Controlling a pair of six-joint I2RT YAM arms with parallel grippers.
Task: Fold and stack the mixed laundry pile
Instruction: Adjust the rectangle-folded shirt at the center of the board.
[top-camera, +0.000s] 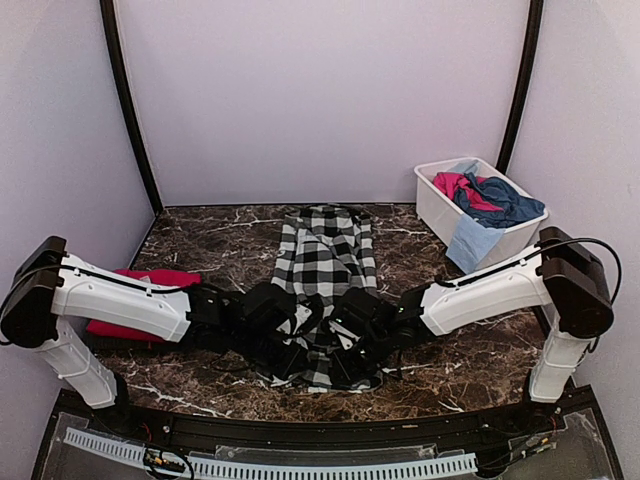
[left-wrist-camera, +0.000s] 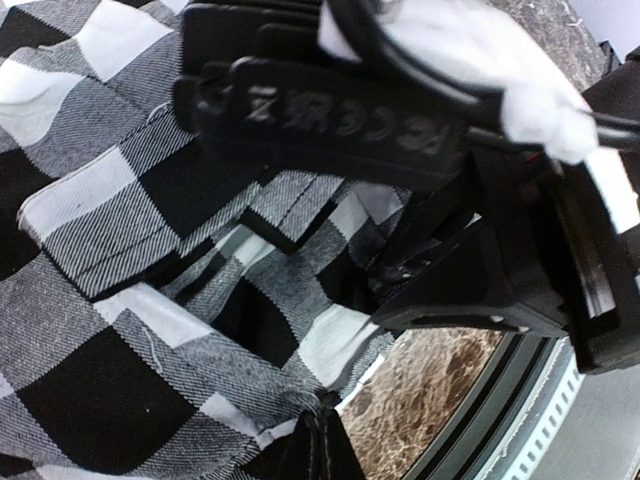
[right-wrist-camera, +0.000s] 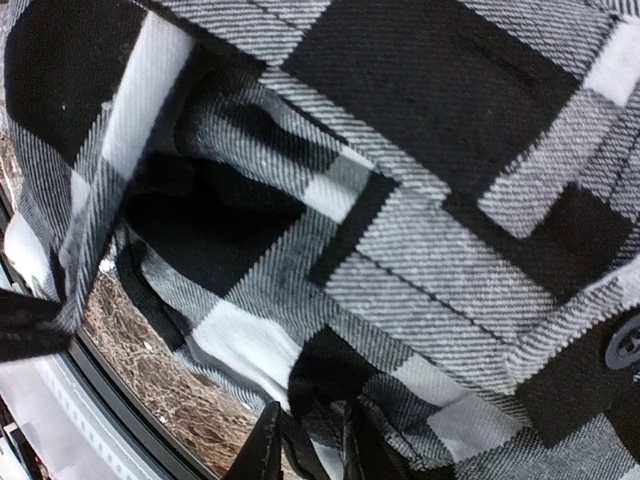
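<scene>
Black-and-white checked cloth is pinched in both grippers. L gripper (left-wrist-camera: 322, 430): fingers fully together on a bunched edge of the checked garment (top-camera: 325, 250), fabric drawn to a peak right at the tips. Bare brown marble table (left-wrist-camera: 420, 400) shows just beside it.

R gripper (right-wrist-camera: 308, 430): jaws narrow, w/ a dark fold of the same garment squeezed between the two fingers (right-wrist-camera: 263, 448). The cloth runs up & away from them in loose creases.

Both grippers sit close together at the garment's near end, approx. centre of the table. In the L wrist view the R arm (left-wrist-camera: 340, 110) crosses right over the cloth. The garment's near end is rumpled around the grippers. The rest lies fairly flat, running lengthwise toward the far wall.

Red tee (top-camera: 150, 280) lies at the left edge, partly hidden by the L arm and apart from the checked one.

Far right: white tub (top-camera: 432, 205) w/ more of the pile. A pink piece (top-camera: 452, 185) & a blue piece (top-camera: 505, 200) are inside. A light blue piece (top-camera: 470, 245) hangs over the tub's near wall, down toward the table.
</scene>
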